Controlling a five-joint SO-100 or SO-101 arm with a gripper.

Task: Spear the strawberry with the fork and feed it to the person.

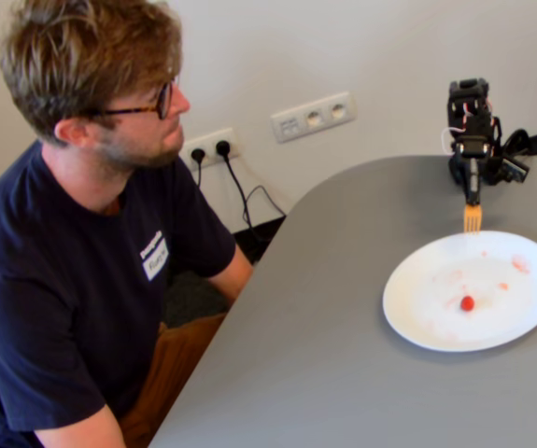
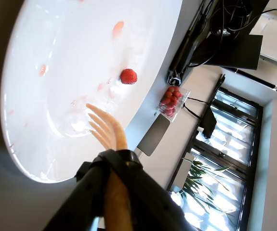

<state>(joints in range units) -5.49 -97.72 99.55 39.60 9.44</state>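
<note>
Here the plate (image 1: 417, 331) holds one strawberry (image 1: 467, 303).

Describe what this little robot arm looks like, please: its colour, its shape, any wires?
The robot arm is small, black and boxy, with thin cables looping around its upper part. Instead of visible fingers, its tip carries a yellow-orange plastic fork with short tines, clamped in a slim black holder.
</note>
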